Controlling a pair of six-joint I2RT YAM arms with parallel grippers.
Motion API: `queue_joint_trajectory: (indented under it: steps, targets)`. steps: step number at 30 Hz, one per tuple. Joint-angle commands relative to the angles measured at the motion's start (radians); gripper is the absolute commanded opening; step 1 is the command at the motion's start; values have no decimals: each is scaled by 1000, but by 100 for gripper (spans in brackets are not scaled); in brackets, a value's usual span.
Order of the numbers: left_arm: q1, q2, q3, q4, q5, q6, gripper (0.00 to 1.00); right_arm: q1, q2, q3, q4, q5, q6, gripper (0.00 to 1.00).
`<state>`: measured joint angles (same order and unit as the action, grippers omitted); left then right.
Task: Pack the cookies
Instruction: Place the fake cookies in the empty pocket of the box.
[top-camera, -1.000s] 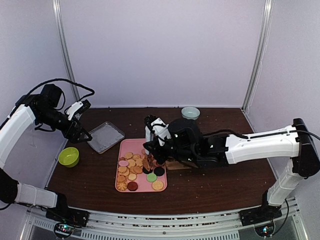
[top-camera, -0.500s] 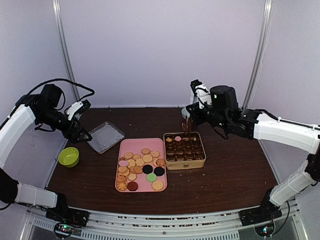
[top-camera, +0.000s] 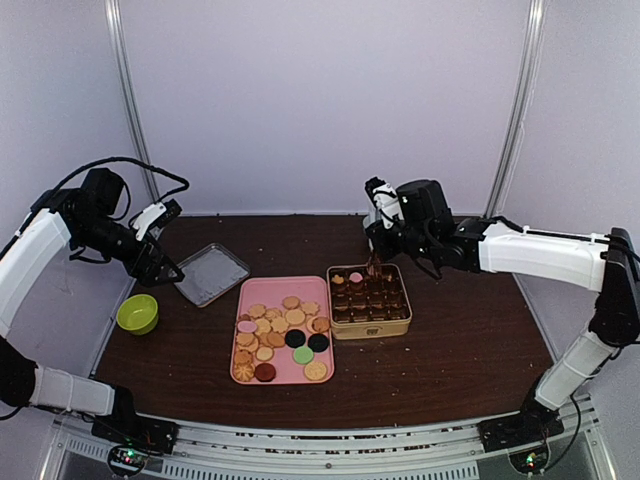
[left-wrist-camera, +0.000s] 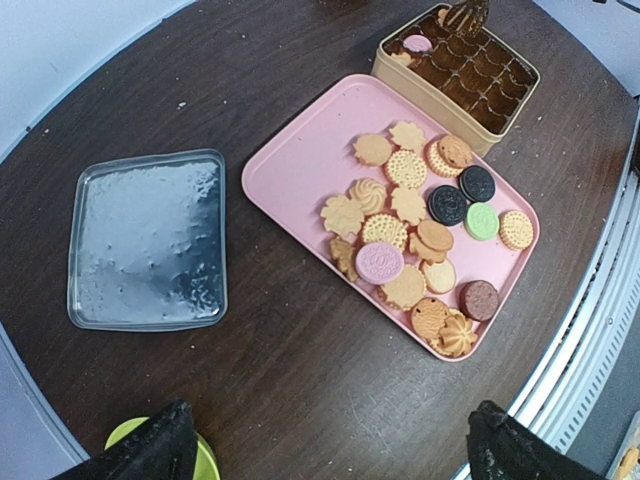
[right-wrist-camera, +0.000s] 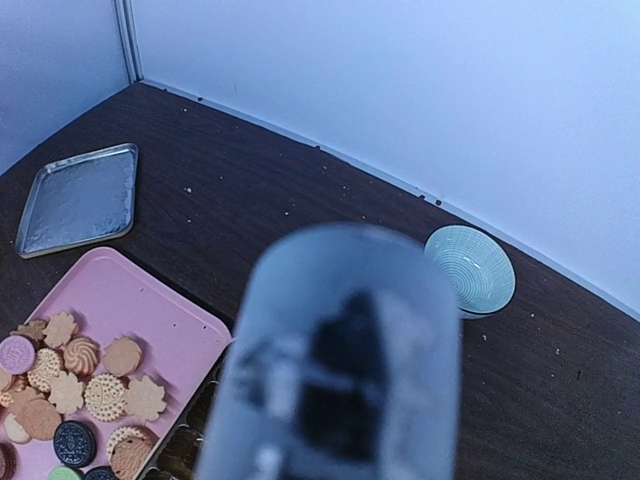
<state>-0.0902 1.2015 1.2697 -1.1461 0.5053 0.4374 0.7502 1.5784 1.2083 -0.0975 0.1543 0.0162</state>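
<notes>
Pink was the tray (top-camera: 250, 292) that carried most of the cookies (top-camera: 278, 335). They lay in a loose spread of tan rounds and flower shapes, with one pink, one green, two black and one dark red among them. It lay near the middle of the dark table (top-camera: 450, 370). Just beside the tray's right edge stood the gold tin (top-camera: 370, 328), its brown compartments mostly bare. In its far-left cells we saw a pink cookie (top-camera: 356, 277) and a tan cookie (top-camera: 340, 279).

Over the middle of the tin's far side hung the right hand (top-camera: 377, 262), its fingers narrow and pinched on a small brown cookie (left-wrist-camera: 465, 14). In the right wrist view a blurred grey shape (right-wrist-camera: 340, 360) close to the lens hid the fingers, so we could read the grip only from the other two views.

Well to the left, high over the table's far-left part, hung the left hand (top-camera: 165, 265). Its fingers (left-wrist-camera: 165, 445) were spread wide and held nothing. Below and to the right of it a shallow metal tray (top-camera: 212, 273) lay flat, left of the pink one and apart from it. A green bowl (top-camera: 137, 313) sat at the table's left edge, and a pale blue bowl (right-wrist-camera: 470, 268) stood by the far wall.
</notes>
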Motion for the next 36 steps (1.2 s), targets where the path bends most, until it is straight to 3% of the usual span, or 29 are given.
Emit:
queue_joint_trajectory:
  steps: [1, 13, 26, 36]
  targets:
    - [7, -6, 11, 7, 2, 13, 97, -17, 15, 46, 9, -6, -17, 19]
    - [8, -9, 13, 8, 7, 14, 97, -23, 23, 78, -17, -47, -25, 34]
    - [9, -12, 10, 6, 5, 13, 97, -23, -5, 82, -13, -11, -51, 27]
    - [8, -19, 2, 7, -3, 14, 97, -23, 69, 160, -92, -15, -145, 23]
